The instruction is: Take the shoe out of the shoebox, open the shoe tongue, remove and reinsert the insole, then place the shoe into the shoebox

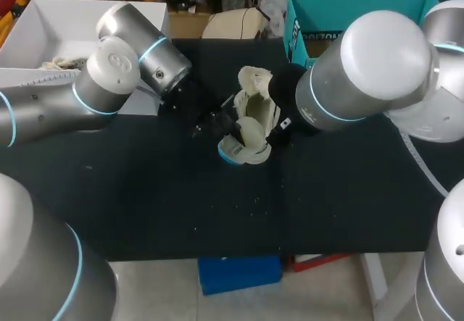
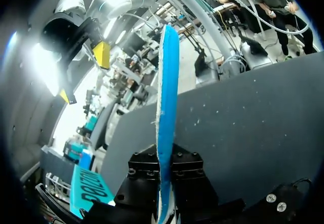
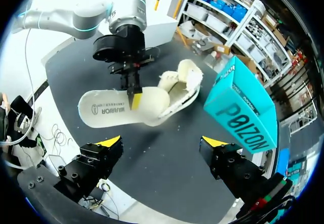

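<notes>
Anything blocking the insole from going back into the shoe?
Nothing visible does. The cream, blue-backed insole, clamped in the left gripper, has its front end at the open mouth of the cream shoe. The right gripper hangs open, clear of both.

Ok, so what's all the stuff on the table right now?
table: one, black, under everything
shoe: one, cream, lying mid-table
insole: one, cream with a blue underside, in the left gripper, one end at the shoe's opening
shoebox: one, teal, open, far right corner
white box: one, white, far left corner
left gripper: one, yellow tips, shut on the insole
right gripper: one, yellow tips, open and empty above the table
</notes>
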You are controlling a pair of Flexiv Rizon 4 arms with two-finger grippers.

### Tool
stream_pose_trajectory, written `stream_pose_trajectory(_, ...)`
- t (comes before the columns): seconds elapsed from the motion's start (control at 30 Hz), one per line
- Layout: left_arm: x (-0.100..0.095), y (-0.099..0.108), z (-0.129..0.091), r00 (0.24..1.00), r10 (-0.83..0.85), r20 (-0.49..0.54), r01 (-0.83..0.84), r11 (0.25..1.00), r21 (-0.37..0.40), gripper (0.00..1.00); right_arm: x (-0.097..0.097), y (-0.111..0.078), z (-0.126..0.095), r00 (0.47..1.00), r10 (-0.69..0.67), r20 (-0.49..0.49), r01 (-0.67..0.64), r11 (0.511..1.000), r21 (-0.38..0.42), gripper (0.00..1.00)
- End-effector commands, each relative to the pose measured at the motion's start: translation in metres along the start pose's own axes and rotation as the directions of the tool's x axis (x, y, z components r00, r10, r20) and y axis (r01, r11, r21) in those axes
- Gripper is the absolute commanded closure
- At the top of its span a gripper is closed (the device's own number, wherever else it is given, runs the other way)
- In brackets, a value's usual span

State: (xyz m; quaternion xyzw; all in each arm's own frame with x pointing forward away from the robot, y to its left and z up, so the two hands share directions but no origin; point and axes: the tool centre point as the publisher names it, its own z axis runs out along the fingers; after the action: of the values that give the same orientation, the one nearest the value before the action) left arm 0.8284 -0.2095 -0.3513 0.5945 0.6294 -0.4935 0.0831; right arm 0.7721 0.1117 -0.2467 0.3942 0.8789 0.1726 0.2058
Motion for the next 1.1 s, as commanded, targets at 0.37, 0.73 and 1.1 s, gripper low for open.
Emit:
stream_pose_trajectory(0.37, -0.014, 0.03, -0.001, 0.999, 0.032, -0.038, -0.033, 0.999, -0.012, 1.0, 0.0, -0.001, 0.001, 1.0, 0.001, -0.002, -0.001, 1.0, -0.002, 0.0)
stream_pose_trajectory(0.73, -0.024, 0.054, 0.001, 0.995, 0.052, -0.087, -0.055, 0.998, -0.027, 1.0, 0.0, -0.001, 0.001, 1.0, 0.001, -0.002, -0.001, 1.0, -0.002, 0.0)
stream_pose_trajectory(1.1, -0.031, 0.078, -0.001, 0.993, 0.055, -0.103, -0.062, 0.996, -0.064, 1.0, 0.0, -0.001, 0.001, 1.0, 0.001, -0.002, -0.001, 1.0, -0.002, 0.0)
